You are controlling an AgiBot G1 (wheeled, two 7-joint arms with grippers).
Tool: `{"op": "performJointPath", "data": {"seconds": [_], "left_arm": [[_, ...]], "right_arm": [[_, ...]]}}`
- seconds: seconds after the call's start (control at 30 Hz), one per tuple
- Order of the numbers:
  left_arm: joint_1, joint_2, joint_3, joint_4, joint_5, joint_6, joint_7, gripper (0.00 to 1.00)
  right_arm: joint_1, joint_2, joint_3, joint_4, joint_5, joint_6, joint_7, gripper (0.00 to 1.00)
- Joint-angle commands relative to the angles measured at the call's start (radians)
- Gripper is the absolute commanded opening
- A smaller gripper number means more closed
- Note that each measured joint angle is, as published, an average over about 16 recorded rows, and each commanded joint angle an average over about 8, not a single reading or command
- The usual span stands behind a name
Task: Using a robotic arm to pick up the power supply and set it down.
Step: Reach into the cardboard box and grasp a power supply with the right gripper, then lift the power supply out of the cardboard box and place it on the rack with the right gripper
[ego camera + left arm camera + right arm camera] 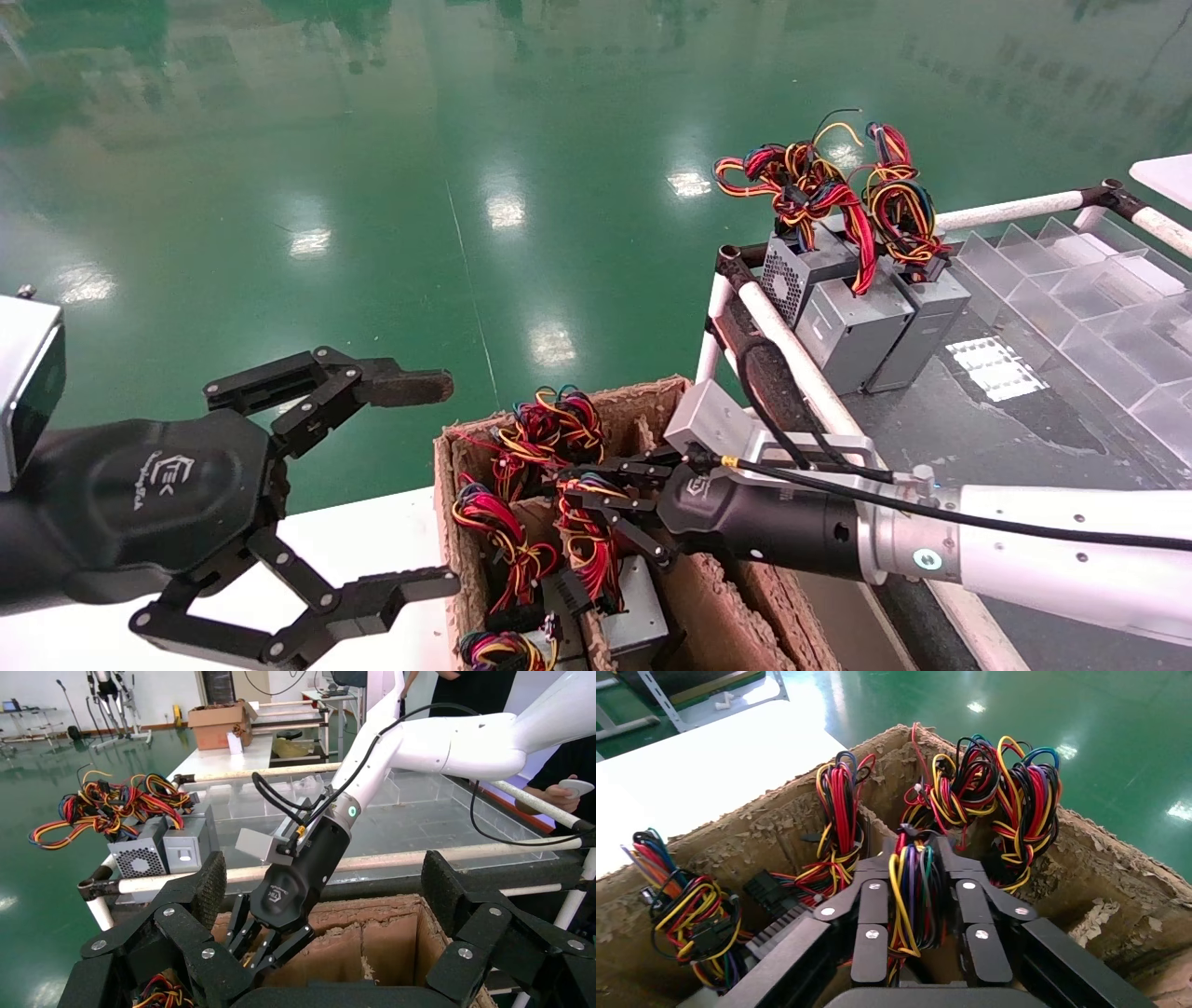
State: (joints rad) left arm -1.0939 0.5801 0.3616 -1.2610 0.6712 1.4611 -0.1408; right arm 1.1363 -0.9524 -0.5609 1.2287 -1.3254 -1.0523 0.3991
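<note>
Power supply (619,596): stands in a worn cardboard box (652,401), its wire bundle (912,896) between the right gripper (605,513) fingers, still closing on it. Left gripper (410,485): spread wide, hovering beside the box above a white surface (372,531). Surroundings: glossy green floor (466,140); three more supplies (852,321) on a dark railed cart (931,419).

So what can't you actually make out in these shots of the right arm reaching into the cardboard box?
- Head view: the right gripper sits down among the wire bundle; whether the jaws pinch it is hidden by wires.
- Right wrist view: the wires run between the fingers, hiding the power supply's body and any contact.
- Left wrist view: the cardboard box wall and the left gripper hide the box's contents.
</note>
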Motion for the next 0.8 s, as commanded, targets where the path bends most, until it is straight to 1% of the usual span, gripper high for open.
{"op": "performJointPath", "data": {"seconds": [0.03, 0.47, 0.8], "left_arm": [[0.000, 0.000, 0.000, 0.000, 0.000, 0.000, 0.000, 1.00], [0.000, 0.000, 0.000, 0.000, 0.000, 0.000, 0.000, 1.00], [0.000, 0.000, 0.000, 0.000, 0.000, 0.000, 0.000, 1.00]], "right_arm": [[-0.001, 0.004, 0.004, -0.001, 0.008, -0.006, -0.003, 0.00], [-0.019, 0.047, 0.044, 0.019, 0.085, -0.035, -0.012, 0.00], [-0.007, 0.133, 0.145, 0.057, 0.230, -0.076, -0.023, 0.00]]}}
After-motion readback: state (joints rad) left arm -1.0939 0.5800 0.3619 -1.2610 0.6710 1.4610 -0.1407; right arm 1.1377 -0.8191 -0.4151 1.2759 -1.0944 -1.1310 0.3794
